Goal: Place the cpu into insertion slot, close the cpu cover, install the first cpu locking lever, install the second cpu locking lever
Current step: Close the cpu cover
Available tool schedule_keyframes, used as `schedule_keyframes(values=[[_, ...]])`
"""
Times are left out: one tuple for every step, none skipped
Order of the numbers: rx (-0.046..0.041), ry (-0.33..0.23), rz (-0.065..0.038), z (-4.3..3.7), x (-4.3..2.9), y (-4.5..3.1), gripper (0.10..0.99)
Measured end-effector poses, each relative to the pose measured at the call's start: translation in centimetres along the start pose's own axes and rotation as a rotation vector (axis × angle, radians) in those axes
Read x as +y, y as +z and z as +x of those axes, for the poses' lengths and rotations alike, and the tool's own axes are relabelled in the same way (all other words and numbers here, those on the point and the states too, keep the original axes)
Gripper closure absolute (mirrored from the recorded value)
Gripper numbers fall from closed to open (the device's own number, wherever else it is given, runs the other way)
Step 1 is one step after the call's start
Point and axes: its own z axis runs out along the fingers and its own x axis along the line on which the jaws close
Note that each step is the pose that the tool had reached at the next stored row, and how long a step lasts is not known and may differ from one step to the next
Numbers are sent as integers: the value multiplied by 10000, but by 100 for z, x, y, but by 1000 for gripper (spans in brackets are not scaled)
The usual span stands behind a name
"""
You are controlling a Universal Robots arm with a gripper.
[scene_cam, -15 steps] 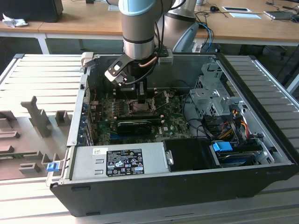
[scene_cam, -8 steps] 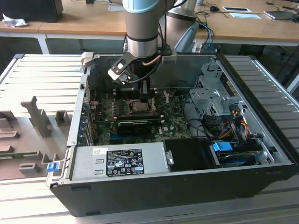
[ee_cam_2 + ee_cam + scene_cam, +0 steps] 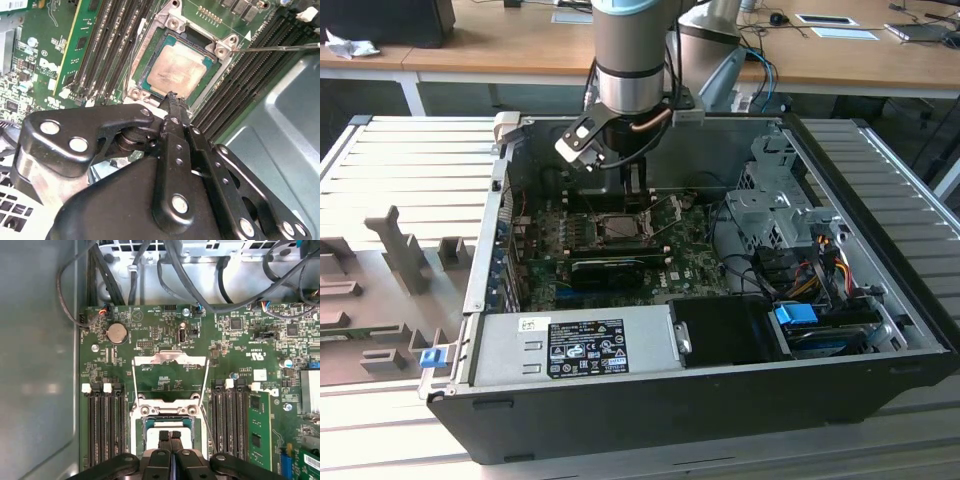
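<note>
The cpu (image 3: 180,70) lies flat in the insertion slot (image 3: 218,49), its pale metal face up. My gripper (image 3: 171,98) is shut with nothing between its black fingers, and the tips hover over the chip's near edge. In the first wrist view the gripper (image 3: 170,435) covers part of the cpu (image 3: 162,424) and the slot's silver rim (image 3: 142,411). The cpu cover (image 3: 170,358) is swung open away from the socket. A thin lever rod (image 3: 280,48) sticks out, unlatched. The arm (image 3: 628,75) reaches down into the open computer case over the slot (image 3: 620,228).
Black memory slots (image 3: 105,425) flank the socket on both sides, with a green memory stick (image 3: 259,426) in one. Cables (image 3: 150,270) hang over the board's edge. The power supply (image 3: 575,345), a drive cage (image 3: 770,200) and the case walls (image 3: 490,230) close in the board.
</note>
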Motion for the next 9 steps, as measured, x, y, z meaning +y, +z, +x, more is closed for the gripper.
schedule_keyframes(values=[[-1, -2, 0, 3, 2, -14, 980], [0, -3, -1, 5, 4, -24, 980], [0, -1, -1, 5, 14, -26, 980], [-2, -1, 0, 5, 22, -27, 980], [-2, -1, 0, 6, 28, -28, 980], [-4, -1, 1, 6, 29, -32, 980], [-3, -1, 0, 7, 30, -40, 980], [-4, -1, 0, 8, 31, -55, 980], [-4, -2, 0, 9, 33, -78, 980]])
